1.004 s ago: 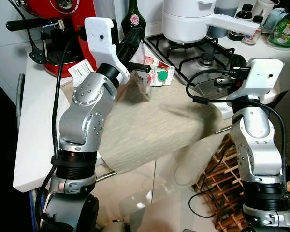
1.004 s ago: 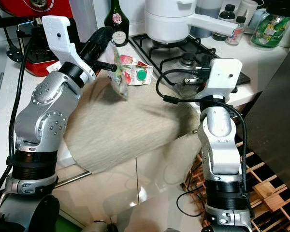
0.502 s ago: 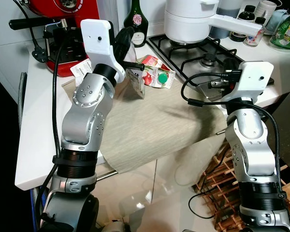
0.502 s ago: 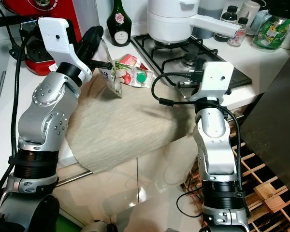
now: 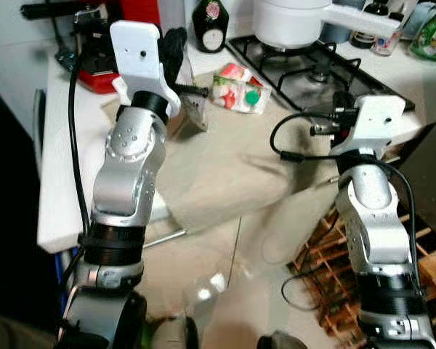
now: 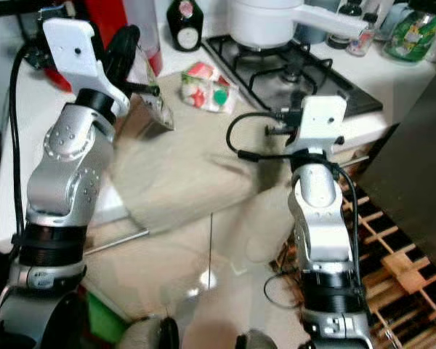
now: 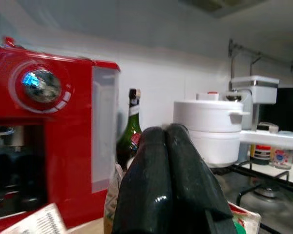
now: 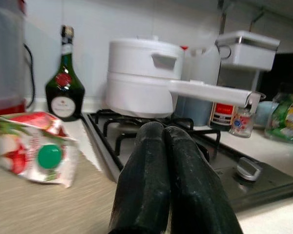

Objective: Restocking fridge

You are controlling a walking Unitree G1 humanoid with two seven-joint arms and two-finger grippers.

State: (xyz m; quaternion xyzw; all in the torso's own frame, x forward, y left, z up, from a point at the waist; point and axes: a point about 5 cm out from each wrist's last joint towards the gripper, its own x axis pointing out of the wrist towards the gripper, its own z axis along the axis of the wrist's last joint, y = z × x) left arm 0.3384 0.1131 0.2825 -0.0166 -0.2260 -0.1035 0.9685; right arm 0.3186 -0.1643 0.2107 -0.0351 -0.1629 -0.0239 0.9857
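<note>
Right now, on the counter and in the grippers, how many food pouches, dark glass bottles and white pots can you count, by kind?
Food pouches: 2, one held by the left gripper as pouch, one lying pouch with green cap.
Dark green bottles: 1.
White pots: 1.
Total: 4.

A red coffee machine [image 7: 49, 126] stands at the back of the white counter [image 5: 58, 189], with a dark green bottle [image 8: 64, 85] beside it against the wall. A large white pot [image 8: 141, 80] with a long handle sits on the black gas hob [image 6: 298, 76]. A beige cloth [image 5: 225, 160] hangs over the counter's front edge. Small bottles and jars [image 8: 234, 117] cluster beyond the hob. A wooden rack [image 6: 392, 247] stands on the floor below.
</note>
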